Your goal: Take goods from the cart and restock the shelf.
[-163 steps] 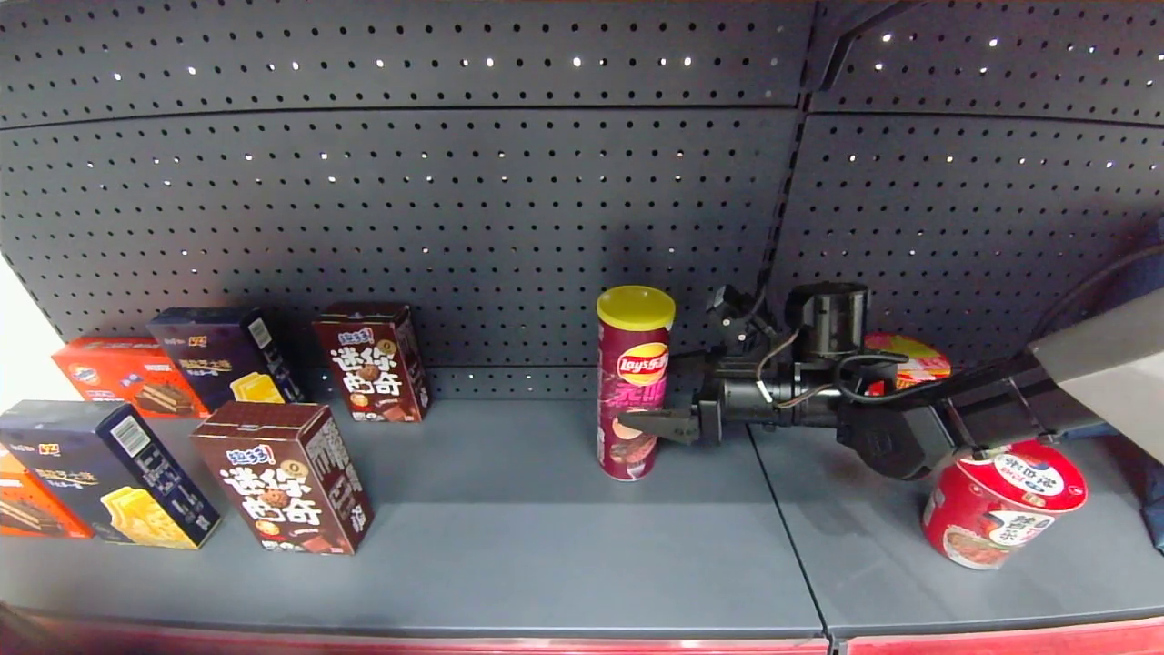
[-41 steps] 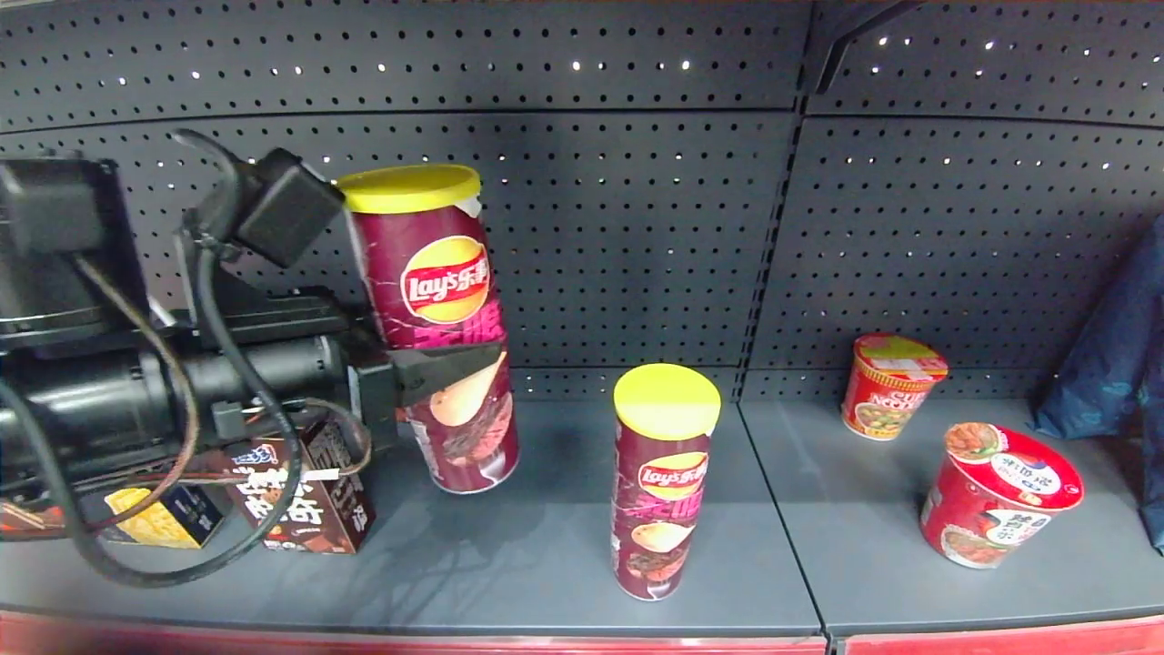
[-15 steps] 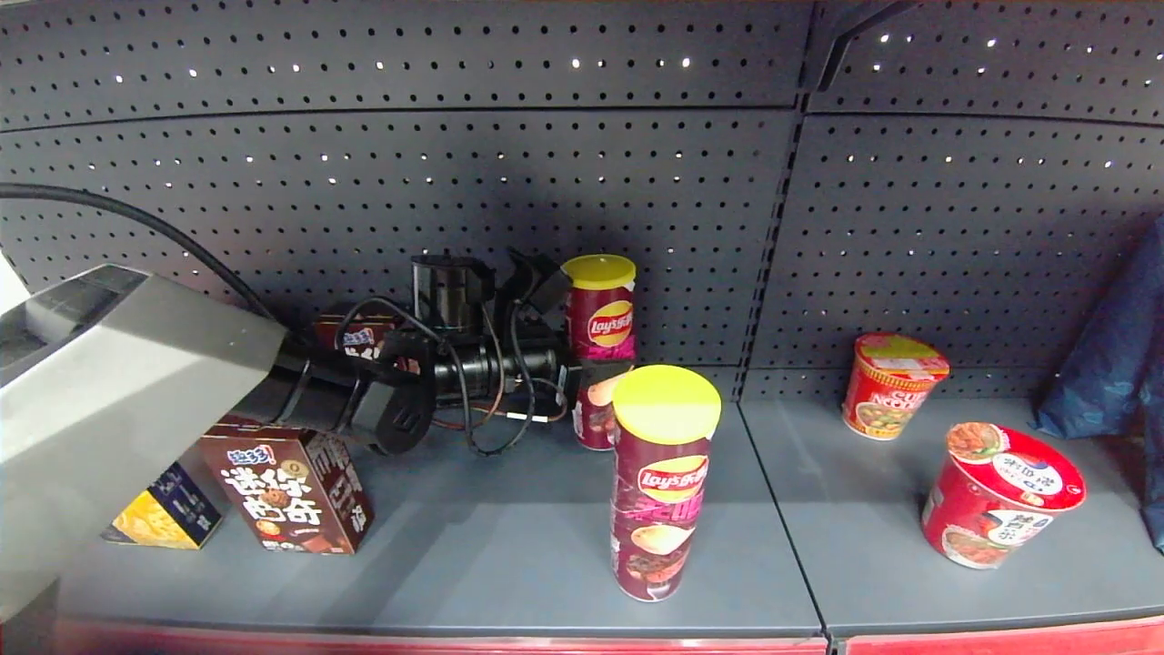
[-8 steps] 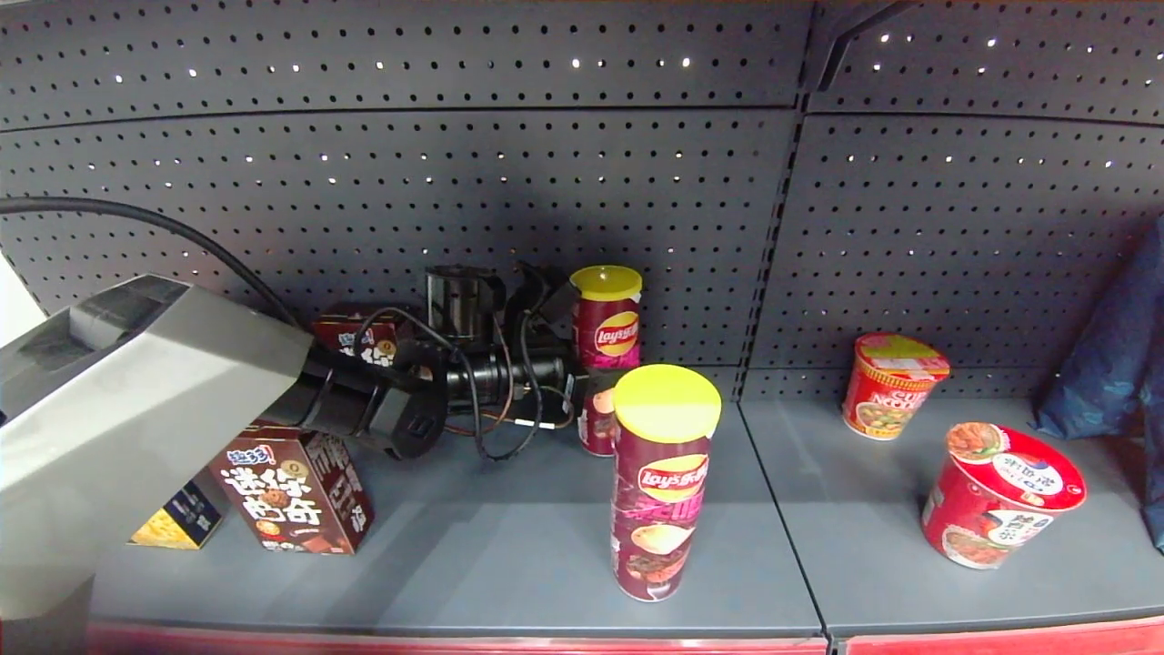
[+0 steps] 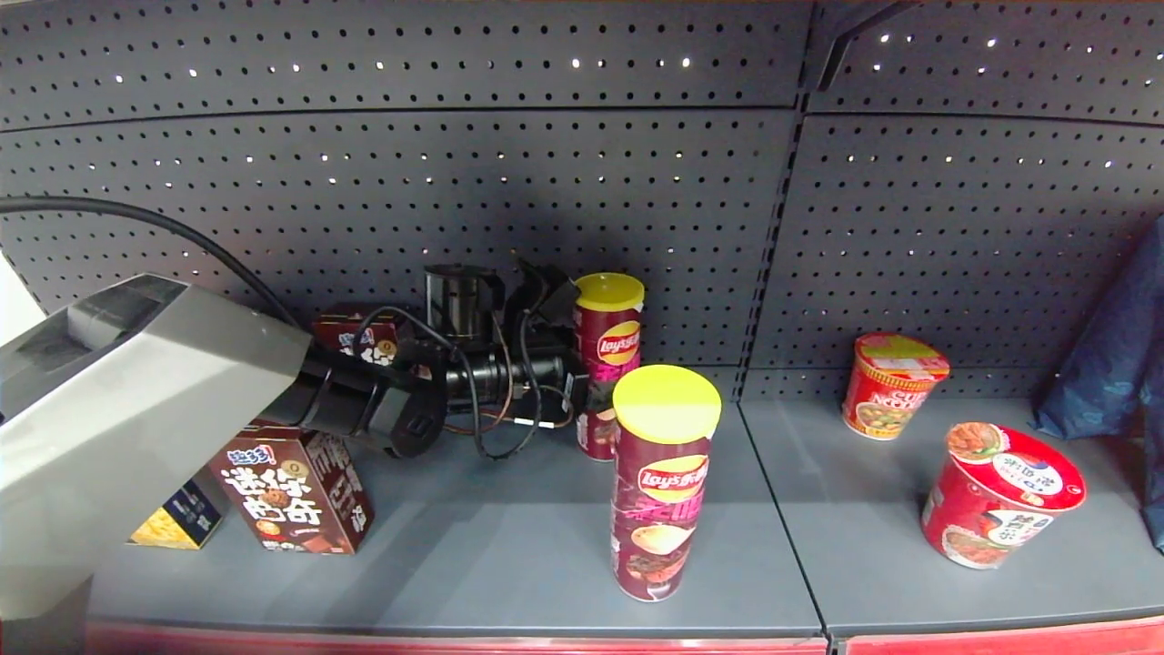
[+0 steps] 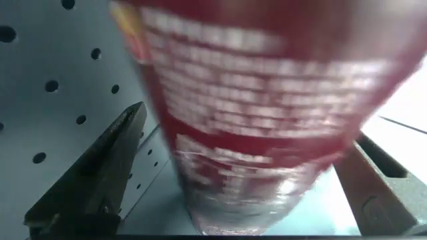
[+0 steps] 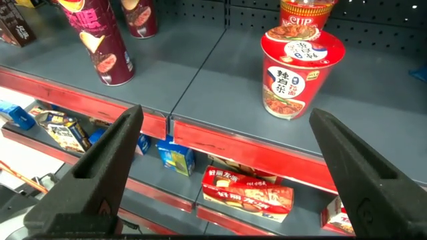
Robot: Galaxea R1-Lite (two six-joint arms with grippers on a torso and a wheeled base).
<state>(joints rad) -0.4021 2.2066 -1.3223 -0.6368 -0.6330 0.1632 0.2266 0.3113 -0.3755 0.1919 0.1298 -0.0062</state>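
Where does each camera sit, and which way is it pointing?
Head view: on the head, facing forward and down at the shelf; left arm and left tool show, at the rear chip can.
Left wrist view: on the left wrist, close on that can between its fingers.
Right wrist view: on the right wrist, looking down over the shelf's front edge; open right tool shows.
Shared: head and right wrist both show the front chip can and red noodle cup.
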